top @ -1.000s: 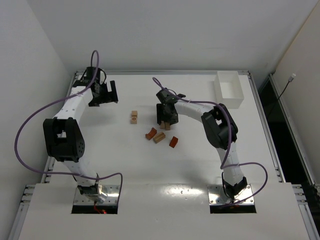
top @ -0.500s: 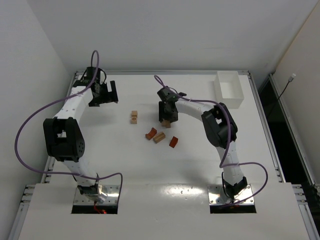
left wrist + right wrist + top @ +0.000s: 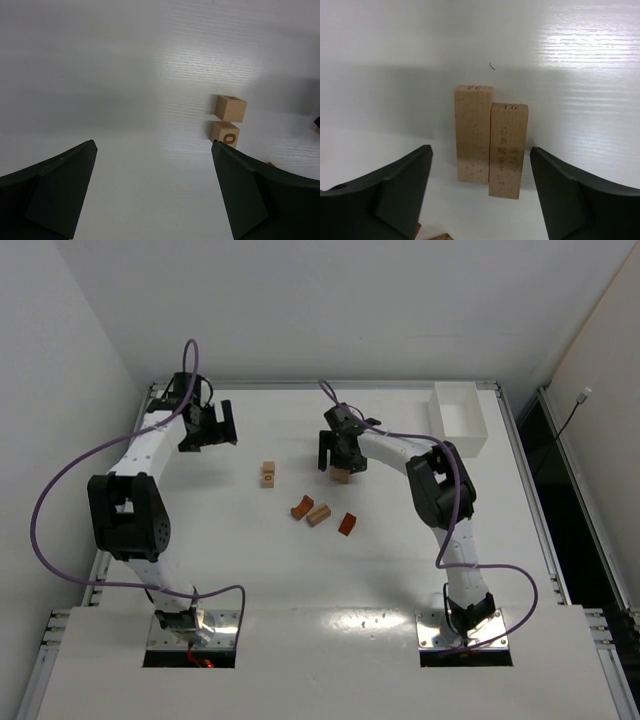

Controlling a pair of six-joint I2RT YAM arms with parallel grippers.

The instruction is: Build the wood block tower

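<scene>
**A:** Status? Big stuff first.

**B:** White table. White tray is at the upper right of the top view, not part of the build. Left gripper is upper left, jaws wide apart with nothing between them. Right gripper is just above centre, jaws spread either side of two blocks lying flat. There's a gap on both sides, so it's not gripping.

**A:** The blocks?

**B:** Those two are mid-frame in the right wrist view, side by side and touching. They're light tan, long cuboids with numbers on the ends. Probably the tower's base; nothing sits on them yet. Two tan cubes lie left of centre, just beside each other. Below centre, loose and near each other: a reddish piece, a tan block and a reddish block.

**A:** Handling?

**B:** Likely light, rigid, smooth-sided wood. No crush risk, but blocks lying flat should slide at a nudge. Take each across its flat long faces, mid-height.
</scene>
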